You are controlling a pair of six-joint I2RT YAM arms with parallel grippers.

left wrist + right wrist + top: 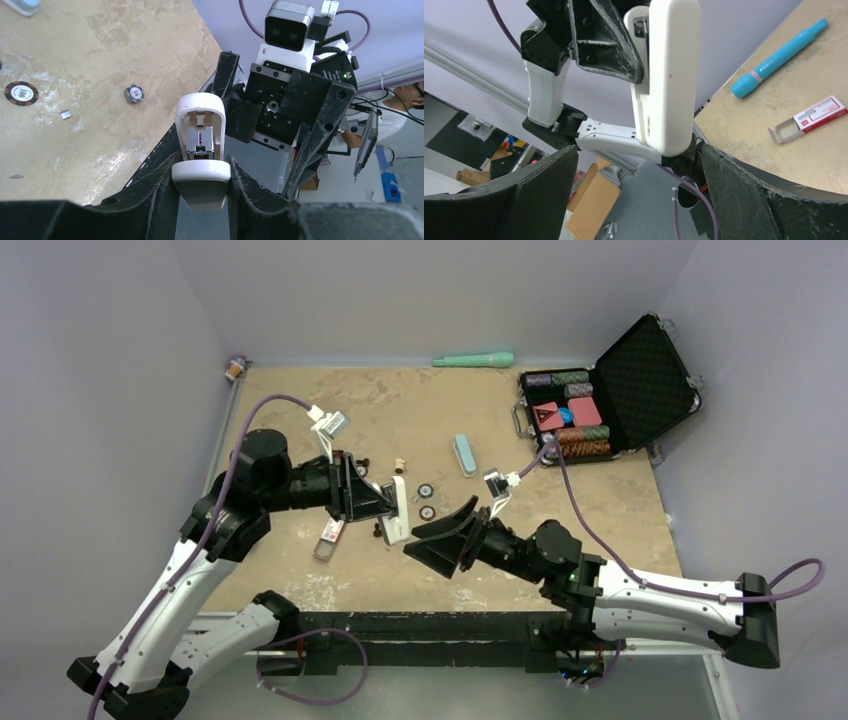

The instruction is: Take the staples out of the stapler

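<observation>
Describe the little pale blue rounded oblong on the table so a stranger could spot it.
Start at the open black case of poker chips at the far right corner of the tan tabletop. Just left of the case lies the pale blue rounded oblong piece. Unlike the long mint-green rod at the far edge, it is short, stubby and blue.

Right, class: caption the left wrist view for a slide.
Left gripper clamps the white stapler body, its metal staple channel exposed.

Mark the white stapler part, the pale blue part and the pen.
white stapler part (671, 75), right wrist view, middle of its shell.
pale blue part (464, 454), top view, middle of its length.
pen (780, 56), right wrist view, mid-barrel.
</observation>
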